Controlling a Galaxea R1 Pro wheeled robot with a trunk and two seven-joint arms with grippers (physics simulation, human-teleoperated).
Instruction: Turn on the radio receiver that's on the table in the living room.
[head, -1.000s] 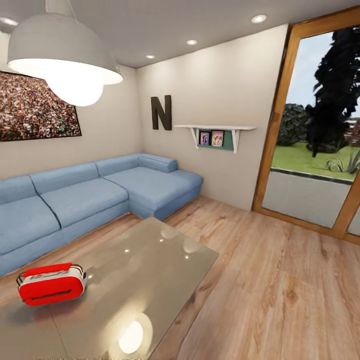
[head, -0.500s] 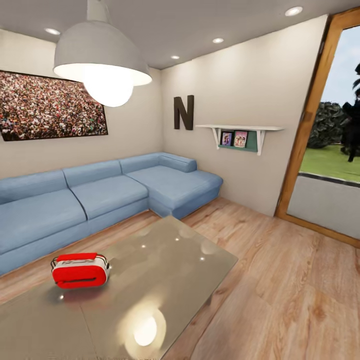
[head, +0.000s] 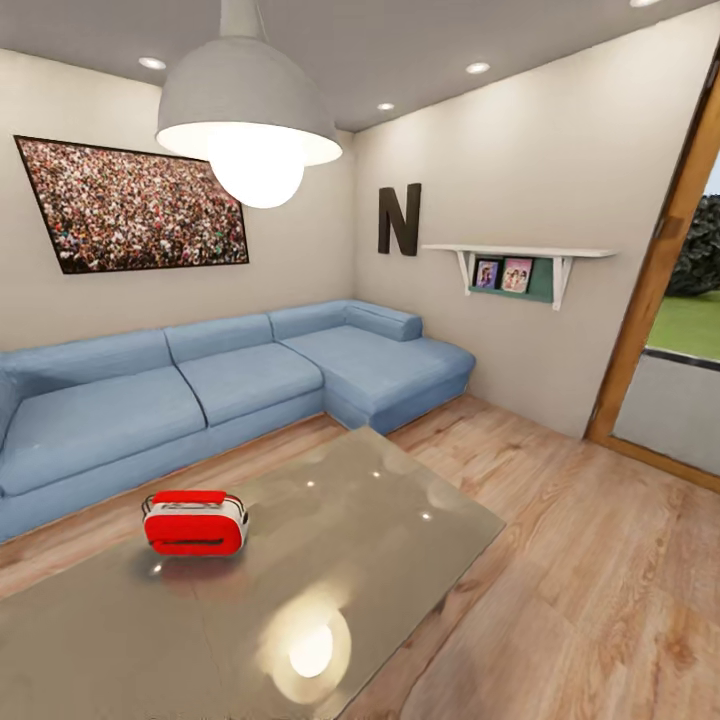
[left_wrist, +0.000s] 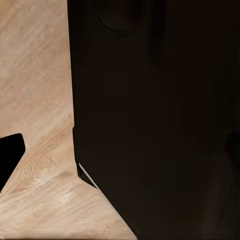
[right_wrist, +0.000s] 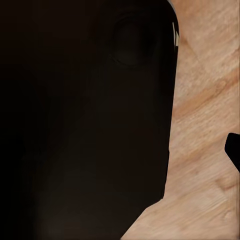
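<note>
The near end of the table (head: 420, 540) and the sofa's (head: 100, 420) left end were cut off by the edge.

Legible text: one large dark letter "N" (head: 399, 220), mounted on the wall (head: 540, 150) above the sofa (head: 230, 385).

The red radio (head: 195, 522) with a white band and broad red handle sits upright on the glossy grey surface (head: 380, 520), toward its 10 o'clock part, its dark slot facing the camera. A blue sofa (head: 230, 385) lies beyond.
</note>
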